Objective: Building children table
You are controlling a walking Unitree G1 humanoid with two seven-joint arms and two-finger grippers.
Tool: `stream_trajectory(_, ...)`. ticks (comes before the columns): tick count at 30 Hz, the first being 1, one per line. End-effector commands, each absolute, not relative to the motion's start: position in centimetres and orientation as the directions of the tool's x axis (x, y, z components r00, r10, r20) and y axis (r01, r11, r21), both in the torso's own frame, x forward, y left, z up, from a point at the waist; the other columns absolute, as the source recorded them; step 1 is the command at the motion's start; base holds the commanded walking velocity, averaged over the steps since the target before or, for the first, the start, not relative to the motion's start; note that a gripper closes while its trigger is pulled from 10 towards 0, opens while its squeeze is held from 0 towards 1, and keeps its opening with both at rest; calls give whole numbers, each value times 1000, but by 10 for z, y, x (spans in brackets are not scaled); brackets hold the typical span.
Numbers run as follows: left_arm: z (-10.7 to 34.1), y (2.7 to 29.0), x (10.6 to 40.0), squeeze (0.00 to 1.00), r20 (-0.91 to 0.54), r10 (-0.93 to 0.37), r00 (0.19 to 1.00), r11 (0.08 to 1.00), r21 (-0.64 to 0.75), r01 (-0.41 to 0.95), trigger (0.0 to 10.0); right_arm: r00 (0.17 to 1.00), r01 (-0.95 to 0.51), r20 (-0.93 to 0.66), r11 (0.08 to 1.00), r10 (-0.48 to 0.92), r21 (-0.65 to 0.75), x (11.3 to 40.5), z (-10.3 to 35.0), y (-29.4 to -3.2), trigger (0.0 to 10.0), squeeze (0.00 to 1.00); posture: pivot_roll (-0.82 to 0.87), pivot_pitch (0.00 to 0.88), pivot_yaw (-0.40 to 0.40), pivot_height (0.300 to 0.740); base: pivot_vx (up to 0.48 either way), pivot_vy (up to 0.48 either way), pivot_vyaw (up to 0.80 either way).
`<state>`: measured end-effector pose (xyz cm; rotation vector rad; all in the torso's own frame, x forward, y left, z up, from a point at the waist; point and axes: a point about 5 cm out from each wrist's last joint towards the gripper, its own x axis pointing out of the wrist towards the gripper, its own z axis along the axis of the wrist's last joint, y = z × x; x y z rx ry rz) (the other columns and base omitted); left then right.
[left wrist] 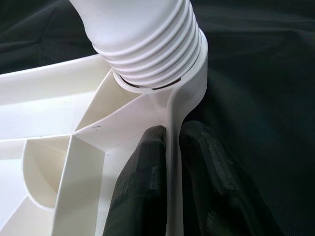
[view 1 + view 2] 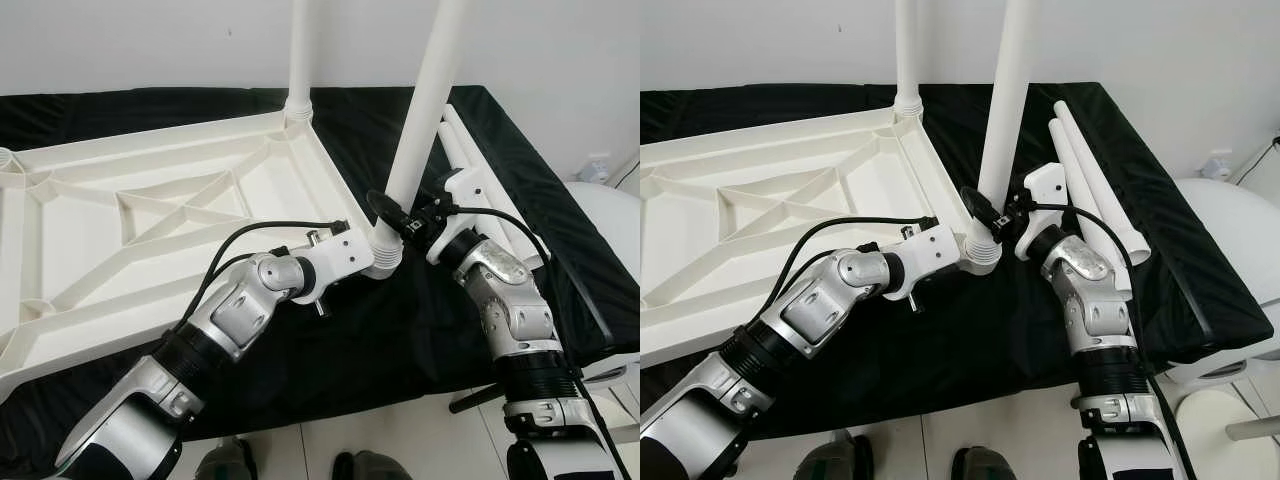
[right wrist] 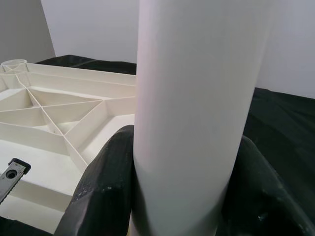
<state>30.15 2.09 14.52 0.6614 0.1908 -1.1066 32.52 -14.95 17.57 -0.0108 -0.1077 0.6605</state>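
Note:
A white plastic tabletop (image 2: 150, 205) lies upside down on a black cloth. One white leg (image 2: 300, 60) stands in its far right corner. A second leg (image 2: 425, 100) stands slightly tilted in the near right corner socket (image 2: 385, 262), its threaded end (image 1: 152, 54) partly in. My right gripper (image 2: 402, 215) is shut on this leg low down, black fingers (image 3: 106, 187) on both sides. My left gripper (image 1: 171, 135) is shut on the tabletop's rim just beside that socket.
Two spare white legs (image 2: 1090, 180) lie on the cloth (image 2: 1200, 290) to the right of my right arm. A white rounded object (image 2: 1230, 225) stands past the cloth's right edge. An empty corner socket (image 2: 8, 160) sits at the far left. The wall is close behind.

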Motion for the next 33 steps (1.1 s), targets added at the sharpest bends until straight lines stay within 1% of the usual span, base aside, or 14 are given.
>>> stream_trajectory(1,151,16,298,0,-461,-783,418,236,402,885,10000,817,-561,-114,825,566,77,317,122,-159,10000,0,15,93,-23,740,0,0,0)
stream_trajectory(10,151,16,297,0,-460,-784,417,235,402,885,10000,836,-540,-76,839,543,64,309,122,-164,10000,0,13,94,-25,740,0,0,0)
stream_trajectory(16,151,16,297,0,-459,-785,416,235,400,886,10000,830,-550,-72,833,553,61,301,118,-159,10000,0,9,91,-23,740,0,0,0)
stream_trajectory(19,151,16,297,0,-460,-786,414,233,399,887,10000,820,-567,-66,823,568,39,300,120,-154,10000,0,7,90,-21,740,0,0,0)
stream_trajectory(20,151,15,297,0,-461,-786,412,231,400,887,10000,799,-599,-55,800,599,10,299,124,-146,10000,0,7,88,-20,740,0,0,0)
stream_trajectory(23,151,14,297,0,-460,-787,411,228,401,887,10000,793,-608,-46,794,608,-6,301,126,-138,10000,0,7,88,-19,740,0,0,0)
stream_trajectory(33,153,14,297,0,-457,-787,416,234,403,885,10000,774,-633,-39,774,631,-29,299,127,-128,10000,0,15,92,-27,740,0,0,0)
